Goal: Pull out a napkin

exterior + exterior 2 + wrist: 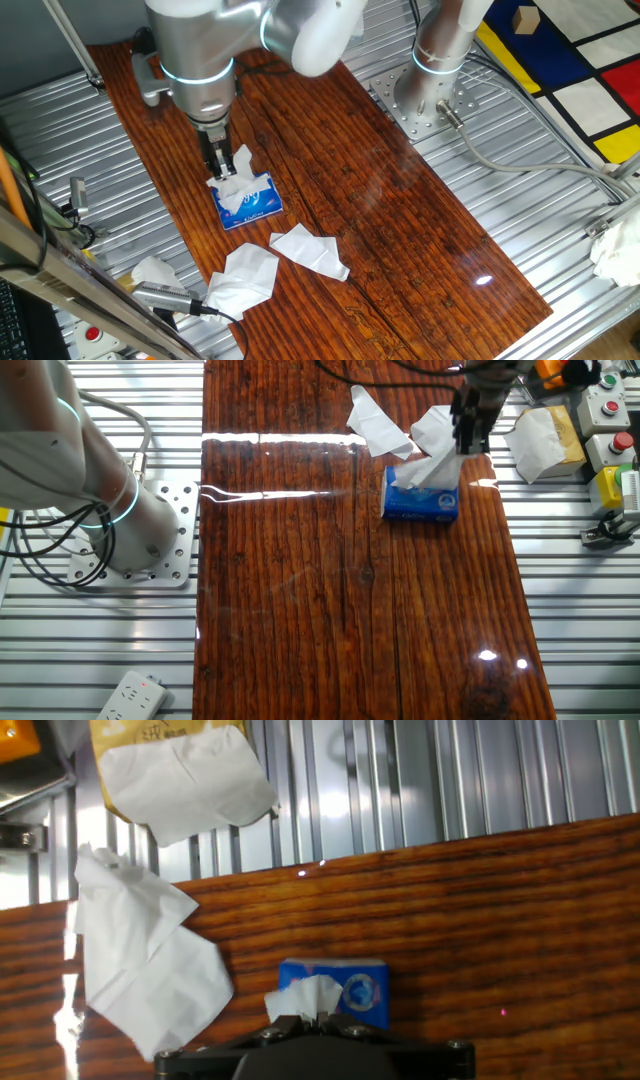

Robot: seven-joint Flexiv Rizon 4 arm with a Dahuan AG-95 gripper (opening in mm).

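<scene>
The small blue tissue pack [250, 204] lies on the wooden table top; it also shows in the other fixed view [421, 500] and the hand view [352, 988]. The napkin [234, 176], white and wrinkly, stands up out of the pack's top [432, 465], [302, 997]. My gripper [219, 167] hangs straight above the pack, its fingers closed on the napkin's upper edge [467, 438]. In the hand view the gripper [322, 1020] pinches the white sheet between its tips.
Two flat white tissues [312, 249], [243, 276] lie on the wood near the pack; they also show in the hand view [140, 955]. Another tissue on a yellow box [540, 440] sits on the metal surface beside control buttons [610, 400]. The arm's base [425, 90] is bolted at the far side.
</scene>
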